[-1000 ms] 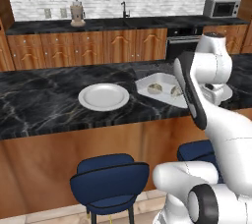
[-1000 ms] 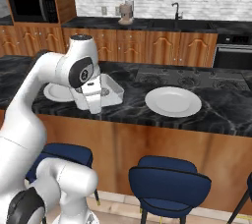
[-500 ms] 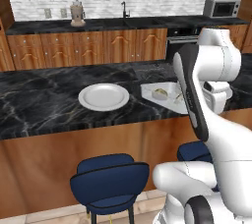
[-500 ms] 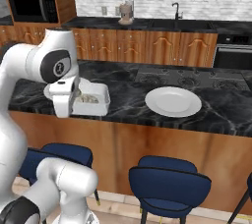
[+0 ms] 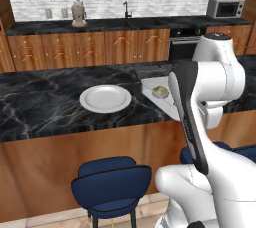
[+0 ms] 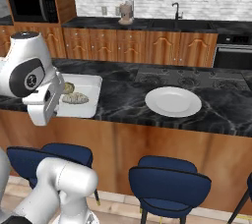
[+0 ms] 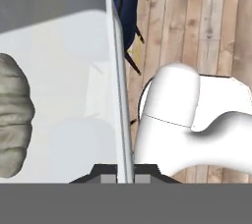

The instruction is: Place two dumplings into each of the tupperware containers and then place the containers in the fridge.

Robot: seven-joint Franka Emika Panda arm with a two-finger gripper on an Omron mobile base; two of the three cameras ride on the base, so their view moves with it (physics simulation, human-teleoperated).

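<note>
A whitish tupperware container [image 6: 86, 105] hangs level at the black counter's front edge, with my gripper [image 6: 58, 102] shut on its near rim. Two dumplings [image 6: 75, 98] lie inside it. In the left base view the container [image 5: 152, 83] shows one dumpling [image 5: 160, 92], and my arm covers its right part. The hand view has the gripper [image 7: 125, 178] pinching the thin rim [image 7: 118, 70], a dumpling [image 7: 12, 120] left of it and wooden floor below on the right. The fridge is out of view.
A round white plate [image 6: 173, 101] sits on the counter [image 6: 123, 90], right of the container. Blue stools [image 6: 170, 181] stand under the counter's front edge. A cooktop [image 6: 182, 78] lies behind the plate. A black oven [image 6: 234, 56] and a microwave [image 5: 225, 7] line the back wall.
My arm has swung the container toward the counter's front edge, leftward in the right base view. The gripper stays shut on the rim, and the plate has not moved.
</note>
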